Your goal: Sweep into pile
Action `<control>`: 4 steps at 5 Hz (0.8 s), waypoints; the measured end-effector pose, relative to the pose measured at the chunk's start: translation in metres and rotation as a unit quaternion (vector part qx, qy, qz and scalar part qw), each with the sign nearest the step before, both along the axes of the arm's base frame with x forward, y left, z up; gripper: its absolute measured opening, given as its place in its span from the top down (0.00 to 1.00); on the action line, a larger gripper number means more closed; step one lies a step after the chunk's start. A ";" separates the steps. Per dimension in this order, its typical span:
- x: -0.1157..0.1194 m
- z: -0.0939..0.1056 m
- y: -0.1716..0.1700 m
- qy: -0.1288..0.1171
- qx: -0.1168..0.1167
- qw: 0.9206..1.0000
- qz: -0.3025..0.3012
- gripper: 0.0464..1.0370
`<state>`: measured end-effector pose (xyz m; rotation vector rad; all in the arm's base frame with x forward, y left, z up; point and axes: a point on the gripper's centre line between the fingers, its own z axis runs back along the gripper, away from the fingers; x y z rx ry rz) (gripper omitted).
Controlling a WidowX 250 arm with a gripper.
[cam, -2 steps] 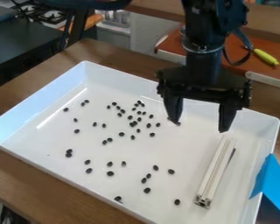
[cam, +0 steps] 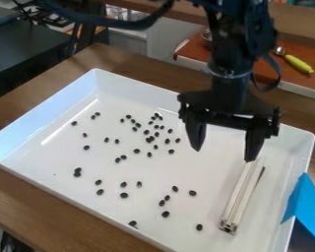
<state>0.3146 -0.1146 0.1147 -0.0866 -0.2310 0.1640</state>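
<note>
Your black two-finger gripper [cam: 224, 155] hangs down over the right-hand part of the large white rectangular tray [cam: 48, 118], with its jaws wide apart and nothing between them. In the camera view, the tip of the right-hand jaw lies right at the far end of the long, pale metal bar [cam: 241, 194]; you cannot tell from here whether the two touch. The bar lies inside the tray towards its right side, running lengthwise from below that tip to its near end, where you see a slotted, square-looking face.

The small black oval beans [cam: 149, 140] you have to sweep are spread over the tray floor, to the left of the bar. You find them thickest in a loose cluster towards the far middle, with others strewn singly or in pairs to the left and nearer to you. One lies near the bar's near end, and another sits by the near wall.

Your tray stands on a brown wooden table [cam: 15, 194]. A bright blue sheet-like piece [cam: 308, 202] sits at its right edge. Behind, you see a tool with a yellow-green handle [cam: 297, 63] on a reddish-brown surface [cam: 304, 51].
</note>
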 end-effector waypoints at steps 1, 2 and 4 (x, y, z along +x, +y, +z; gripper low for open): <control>0.005 -0.012 -0.009 -0.009 0.011 1.000 -0.009 0.04; 0.009 -0.026 -0.012 -0.002 0.013 1.000 -0.007 0.04; 0.016 -0.036 -0.013 -0.009 0.008 1.000 0.017 0.04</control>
